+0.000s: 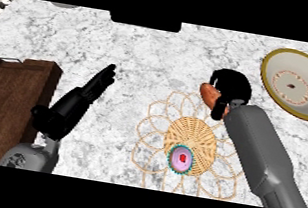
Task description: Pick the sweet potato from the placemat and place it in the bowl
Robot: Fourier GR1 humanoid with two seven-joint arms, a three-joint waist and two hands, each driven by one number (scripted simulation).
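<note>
My right hand [230,88] is curled round the orange-brown sweet potato [207,92], which shows at the hand's left side, above the far edge of the placemat. The woven round placemat [190,138], with lacy loops and a small pink cupcake on it, lies in the middle of the counter. The cream bowl [300,83] with a gold rim stands at the right, a short way right of the hand. My left hand [88,90] rests open at the left, fingers straight and pointing away, holding nothing.
A dark wooden tray [0,102] lies at the left edge, with something red at its lower left corner. A black object [145,21] sits at the far edge of the marble counter [142,58].
</note>
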